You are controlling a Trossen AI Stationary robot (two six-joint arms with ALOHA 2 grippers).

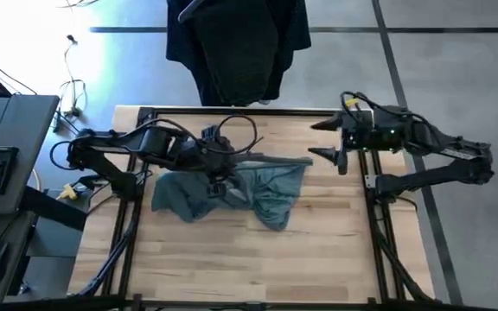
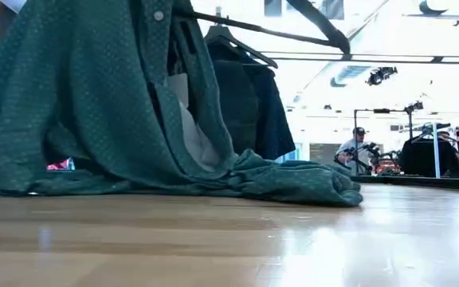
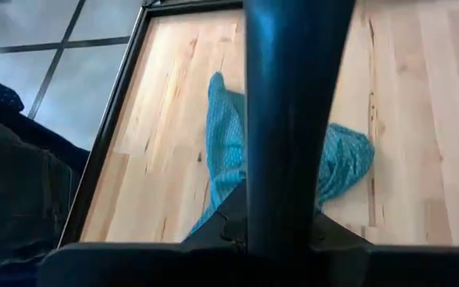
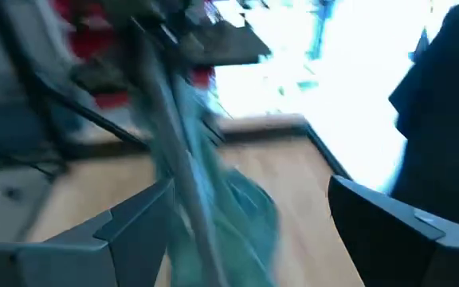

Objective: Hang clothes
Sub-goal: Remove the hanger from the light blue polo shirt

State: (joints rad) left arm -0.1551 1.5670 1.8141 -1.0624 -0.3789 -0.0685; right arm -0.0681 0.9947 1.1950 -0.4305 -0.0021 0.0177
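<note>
left end effector low, right end effector open

Two dark jointed arms, black looping cables on left; right end effector dark, two-fingered.

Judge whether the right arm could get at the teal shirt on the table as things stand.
Probably yes. The right pincer is open just beside the teal shirt, with only bare table between them. The left pincer sits over the shirt's other half.

Table: pale wooden top in a black frame, filling the lower centre of the high view. On it, one item: a teal shirt, crumpled, lying across the upper middle of the top.
</note>
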